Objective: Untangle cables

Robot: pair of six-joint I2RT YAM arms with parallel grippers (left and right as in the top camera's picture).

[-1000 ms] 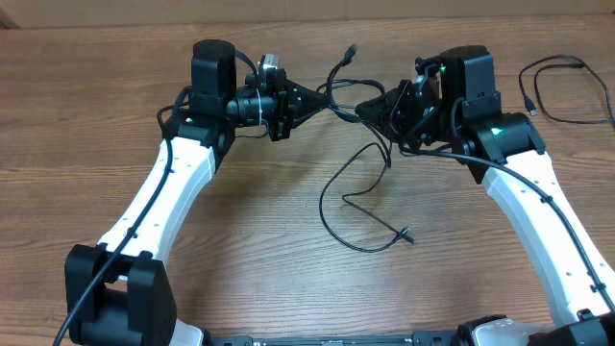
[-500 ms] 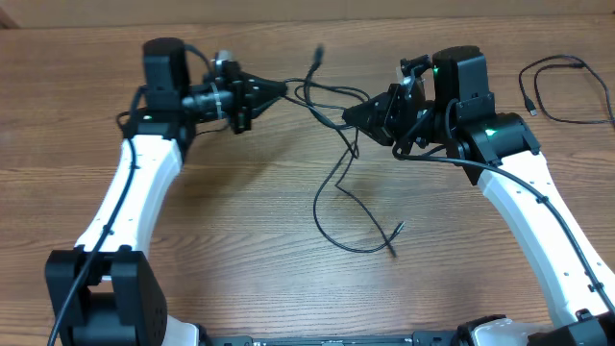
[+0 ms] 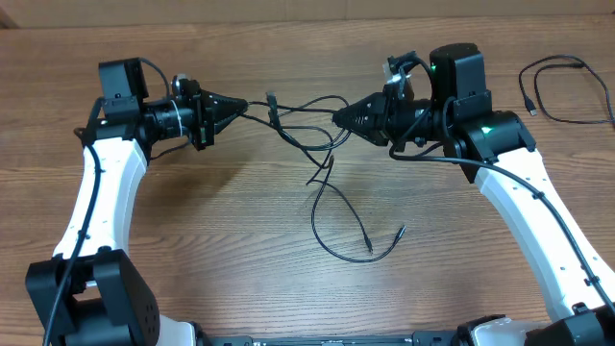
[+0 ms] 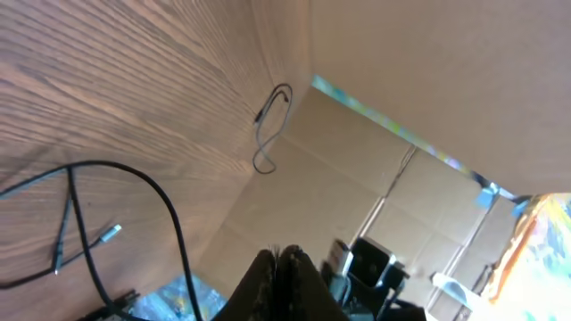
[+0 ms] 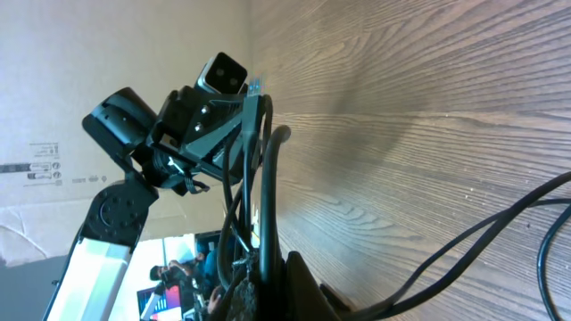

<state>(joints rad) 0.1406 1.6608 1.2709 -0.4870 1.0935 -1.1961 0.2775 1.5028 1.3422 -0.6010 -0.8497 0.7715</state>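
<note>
Thin black cables (image 3: 306, 123) hang stretched in a tangle between my two grippers above the wooden table; loose loops (image 3: 336, 226) with plug ends lie on the wood below. My left gripper (image 3: 238, 102) is shut on a cable strand at the tangle's left end; in the left wrist view its fingertips (image 4: 278, 259) are pressed together. My right gripper (image 3: 338, 117) is shut on the cables at the right end; the right wrist view shows strands (image 5: 266, 178) clamped between its fingers. A separate black cable (image 3: 567, 91) lies at the far right.
The separate cable also shows in the left wrist view (image 4: 270, 127) near a cardboard wall (image 4: 428, 98). The left arm (image 5: 134, 152) shows in the right wrist view. The table's far edge (image 3: 288, 19) runs along the top.
My left gripper has pulled leftward with its strand, and the right gripper has turned slightly. The tangle has stretched wider and the loose loops on the table have shifted.
</note>
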